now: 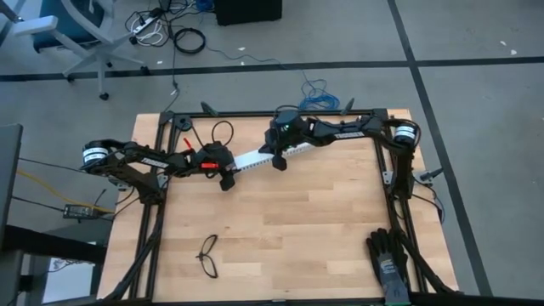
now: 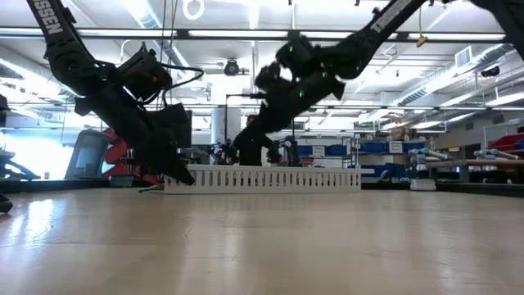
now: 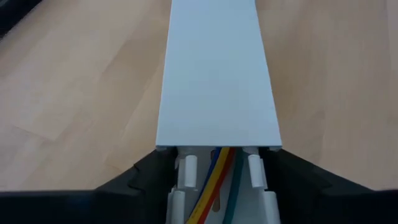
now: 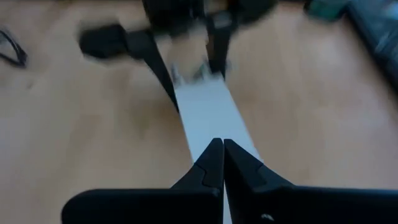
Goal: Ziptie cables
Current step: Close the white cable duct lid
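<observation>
We see a long white slotted plastic cable duct (image 1: 255,159) lying on the pale wooden counter (image 1: 289,229), toward its far edge, running between the two arms. The left gripper (image 1: 226,176) straddles one end of the duct — its dark fingers (image 3: 134,180) sit on either side of the white walls, clasping that end. In the left wrist view the cables (image 3: 217,177), thin blue, orange, yellow and green wires, lie inside the duct's channel, showing where the flat white lid (image 3: 217,74) stops and running out of sight beneath it.

The right gripper (image 1: 279,161) is over the middle of the duct, its two dark fingers (image 4: 239,171) pressed tightly together with no gap, their tips resting on or just above the duct's white top; we cannot tell whether they touch it. In the low view the duct stands on the counter with its comb-like side slots facing us, both arms coming down to it from above.

Well apart from the duct, near the counter's front edge, lie black thin-framed glasses (image 1: 208,257) and, at the front right corner, a dark glove (image 1: 389,259).

We cannot make out the ziptie in any view.
</observation>
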You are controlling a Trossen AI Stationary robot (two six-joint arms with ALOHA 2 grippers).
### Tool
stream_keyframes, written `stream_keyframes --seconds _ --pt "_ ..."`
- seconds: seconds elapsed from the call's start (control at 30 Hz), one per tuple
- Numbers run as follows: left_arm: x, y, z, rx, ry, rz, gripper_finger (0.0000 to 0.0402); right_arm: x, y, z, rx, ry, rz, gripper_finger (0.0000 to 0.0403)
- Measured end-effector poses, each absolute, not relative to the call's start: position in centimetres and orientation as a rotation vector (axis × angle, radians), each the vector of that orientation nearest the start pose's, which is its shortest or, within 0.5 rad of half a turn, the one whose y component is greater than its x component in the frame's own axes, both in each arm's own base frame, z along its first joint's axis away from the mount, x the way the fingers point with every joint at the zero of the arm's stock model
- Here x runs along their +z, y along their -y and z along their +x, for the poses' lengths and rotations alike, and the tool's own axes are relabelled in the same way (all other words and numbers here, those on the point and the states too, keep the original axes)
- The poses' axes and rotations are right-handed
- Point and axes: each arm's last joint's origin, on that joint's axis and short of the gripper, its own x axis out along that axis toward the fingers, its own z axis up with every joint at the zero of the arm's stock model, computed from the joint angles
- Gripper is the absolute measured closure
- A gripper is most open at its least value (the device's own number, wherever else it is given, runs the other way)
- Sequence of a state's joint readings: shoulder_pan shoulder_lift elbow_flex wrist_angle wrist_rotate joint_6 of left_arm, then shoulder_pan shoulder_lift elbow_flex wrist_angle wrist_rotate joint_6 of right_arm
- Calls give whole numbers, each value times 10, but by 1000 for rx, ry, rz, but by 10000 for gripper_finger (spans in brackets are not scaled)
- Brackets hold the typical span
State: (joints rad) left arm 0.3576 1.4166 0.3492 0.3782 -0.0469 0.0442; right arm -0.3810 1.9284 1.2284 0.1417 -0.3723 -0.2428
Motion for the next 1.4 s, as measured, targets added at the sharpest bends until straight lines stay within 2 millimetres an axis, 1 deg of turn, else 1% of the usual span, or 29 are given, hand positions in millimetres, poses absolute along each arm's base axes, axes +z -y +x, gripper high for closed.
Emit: stream_keyframes --seconds 0.07,0.2,0.33,0.43,0.53,0.63,0.7,0.93,1.03,1.4 --pt "117 -80 210 376 -696 -48 176 200 143 390 55 -490 -48 403" --pt "117 -80 210 381 -696 -54 151 207 141 381 52 -483 -55 403" --pt "118 -80 210 387 -691 -64 122 207 140 379 49 -494 -53 403" --pt "124 -82 215 407 -657 -102 112 205 140 378 45 -515 -47 403" --pt "131 -83 218 404 -630 -86 112 205 141 377 40 -519 -36 403" --pt "137 -82 215 400 -629 -71 115 205 141 377 38 -520 -32 403" --pt "139 -80 210 398 -664 -78 116 204 141 377 38 -527 -27 403" --pt "153 -73 194 397 -698 -134 117 204 143 376 31 -530 -23 403" --pt "152 -72 190 395 -740 -142 117 204 144 376 30 -530 -24 403" --pt "143 -70 186 397 -828 -170 117 203 144 375 9 -541 -28 403"
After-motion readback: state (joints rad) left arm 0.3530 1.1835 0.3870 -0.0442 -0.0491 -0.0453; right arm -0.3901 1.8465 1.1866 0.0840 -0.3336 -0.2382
